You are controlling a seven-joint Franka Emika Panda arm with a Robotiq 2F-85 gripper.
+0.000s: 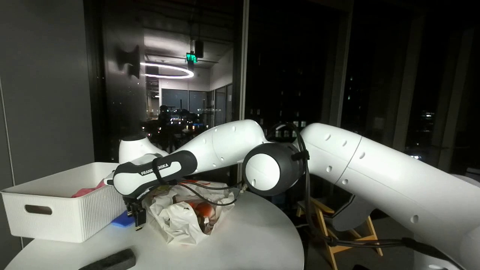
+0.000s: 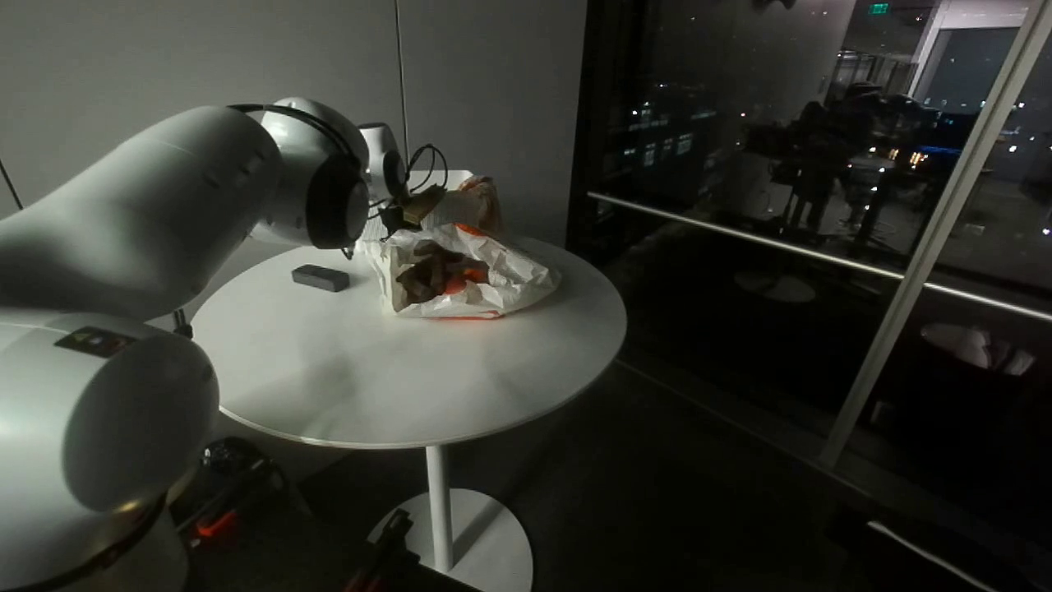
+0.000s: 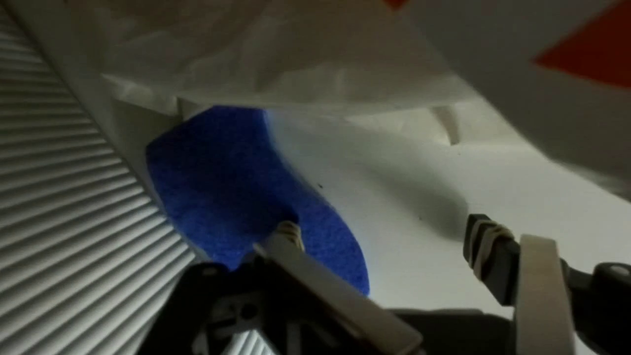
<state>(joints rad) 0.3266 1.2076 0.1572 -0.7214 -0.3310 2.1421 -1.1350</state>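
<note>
The gripper (image 3: pixel 387 241) is being held low over the round white table (image 1: pixel 258 227), its fingers (image 3: pixel 493 254) being spread wide and nothing being gripped. In the wrist view, a blue felt cloth (image 3: pixel 222 182) is being overlapped by one fingertip (image 3: pixel 291 234); the cloth is being flanked by a ribbed white basket (image 1: pixel 69 217) and a crumpled carrier bag (image 1: pixel 170 221).

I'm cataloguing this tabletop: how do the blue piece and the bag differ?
The blue piece is plain blue; the bag is white with reddish marks. The blue piece looks flat; the bag bulges, crumpled and open. The blue piece looks smaller than the bag. Both rest on the table.
</note>
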